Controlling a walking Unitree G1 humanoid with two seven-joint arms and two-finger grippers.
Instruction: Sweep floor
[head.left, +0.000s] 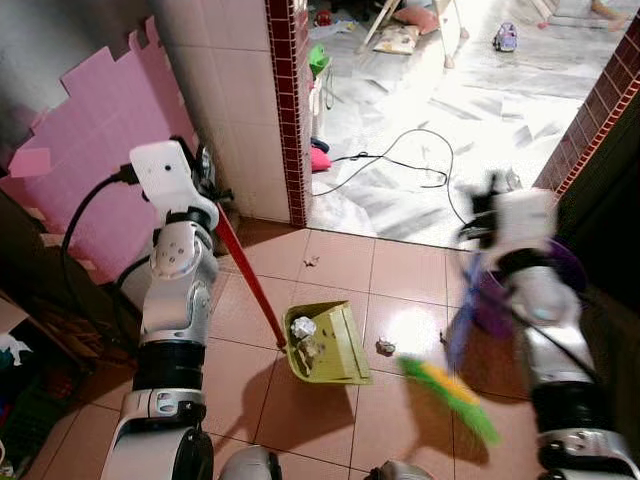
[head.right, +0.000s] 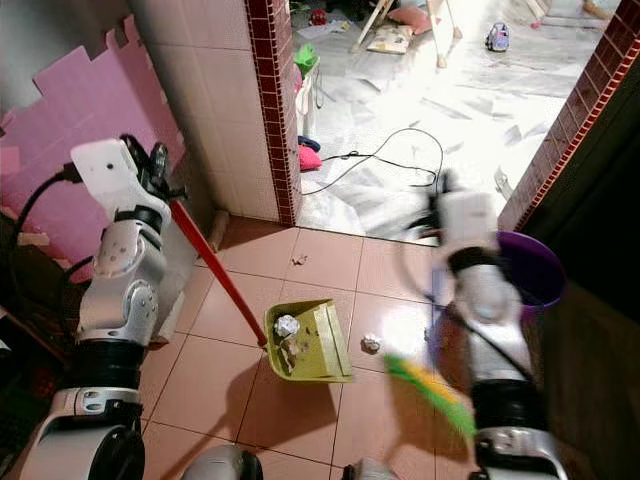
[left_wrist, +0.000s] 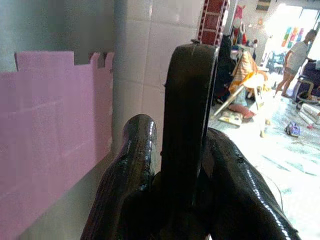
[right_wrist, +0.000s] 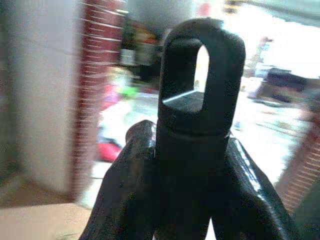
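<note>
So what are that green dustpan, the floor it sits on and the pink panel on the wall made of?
Dustpan: probably moulded plastic, going by its even yellow-green colour and thin raised walls. Floor: glazed terracotta-coloured tiles, with grout lines and a bright glare patch. Pink panel: matte, with notched puzzle-like edges, so likely foam mat, though that's a guess.

My yellow-green dustpan (head.left: 325, 345) lies flat on the terracotta floor tiles (head.left: 400, 270), its open mouth facing right, with crumpled paper and scraps heaped inside near the back wall. Its long red handle (head.left: 250, 285) rises leftward from the pan's back edge. Just right of the pan's mouth sits one small crumpled scrap (head.left: 385, 347). Further right of the pan, my broom's (head.left: 455, 385) green and yellow bristles are blurred, low over the tiles.
</note>
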